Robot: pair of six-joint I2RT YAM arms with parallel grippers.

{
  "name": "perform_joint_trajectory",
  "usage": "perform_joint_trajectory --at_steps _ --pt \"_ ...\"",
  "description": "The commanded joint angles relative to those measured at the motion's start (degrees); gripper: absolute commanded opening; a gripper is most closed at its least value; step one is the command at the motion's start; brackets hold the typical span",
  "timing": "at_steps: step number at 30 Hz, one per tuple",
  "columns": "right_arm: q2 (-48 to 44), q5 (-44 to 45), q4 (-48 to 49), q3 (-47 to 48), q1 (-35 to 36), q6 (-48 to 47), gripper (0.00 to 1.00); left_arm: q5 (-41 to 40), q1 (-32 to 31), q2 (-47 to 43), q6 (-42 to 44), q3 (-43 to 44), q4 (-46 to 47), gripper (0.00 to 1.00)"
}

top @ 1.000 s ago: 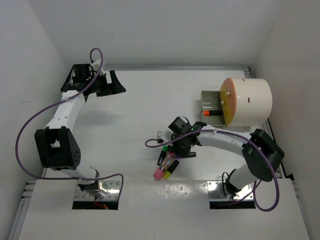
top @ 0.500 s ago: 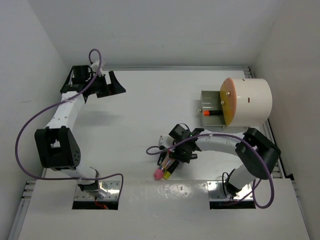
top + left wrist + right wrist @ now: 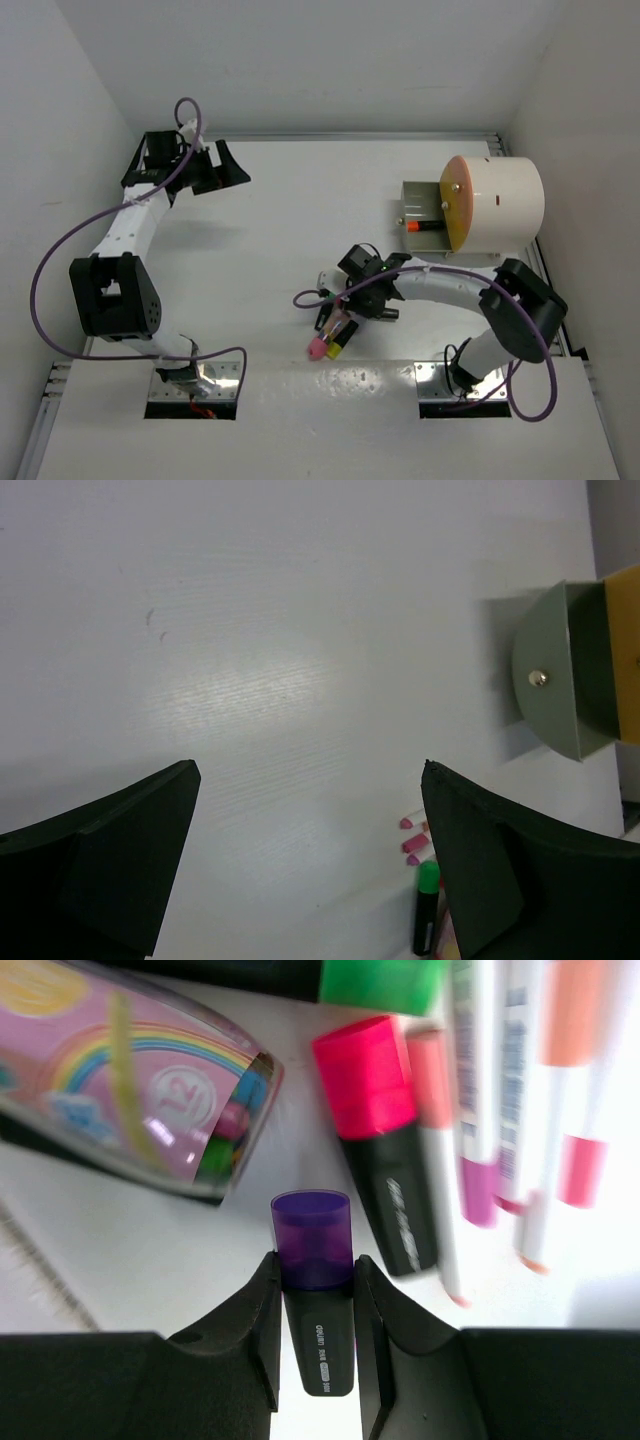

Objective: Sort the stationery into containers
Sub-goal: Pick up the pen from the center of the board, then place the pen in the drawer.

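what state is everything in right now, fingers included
left gripper: fingers wide open, nothing between them
right gripper: fingers shut on the purple highlighter
purple highlighter: capped, pinched on both sides
pink highlighter: capped, lying flat
green highlighter: capped, lying flat
pink tube: on its side
drum: drawer open, orange highlighter inside

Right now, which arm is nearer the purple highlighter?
Right. The right arm has its jaws clasped on both sides of the purple highlighter. The left arm is at the far left corner of the table, jaws open, well away from it.
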Motion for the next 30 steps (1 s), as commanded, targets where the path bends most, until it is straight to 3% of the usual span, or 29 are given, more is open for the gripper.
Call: perform_joint_trajectory --at_steps 1,4,8,12,15,19,29,30 --pt "-7.3 -1.0 -6.5 6.8 -1.1 -0.1 0.01 -7.8 -1.6 -3.5 -4.2 -3.5 4.8 1.0" --pt "-9.4 -2.0 -13.1 15.2 -4.3 0.9 0.0 -12.7 -6.1 -6.3 -1.5 -4.2 7.4 1.0" --pt "-9.0 -0.6 -18.0 25.3 -10.4 2.5 0.0 -14.8 -11.6 -4.0 3.6 0.2 -3.6 1.0" --pt "-5.2 2.3 -20.1 34.1 -17.3 4.1 0.0 -20.2 -16.5 -5.9 3.4 -4.5 -4.3 1.0" --pt "-2.1 6.6 -18.6 37.4 -23.2 6.0 0.0 -26.0 -20.5 -9.9 1.5 -10.1 -1.6 1.0" --pt "2.5 12.3 -17.1 41.3 -29.1 9.3 0.0 -26.8 -25.2 -12.3 2.6 -13.1 -1.0 1.0" --pt "10.0 23.6 -16.2 46.2 -31.7 16.5 0.0 -29.2 -29.4 -13.0 3.6 -15.4 -1.1 1.0" --pt "10.5 24.2 -16.2 46.4 -31.8 16.7 0.09 -29.2 -29.5 -12.7 3.8 -15.3 -1.3 1.0"
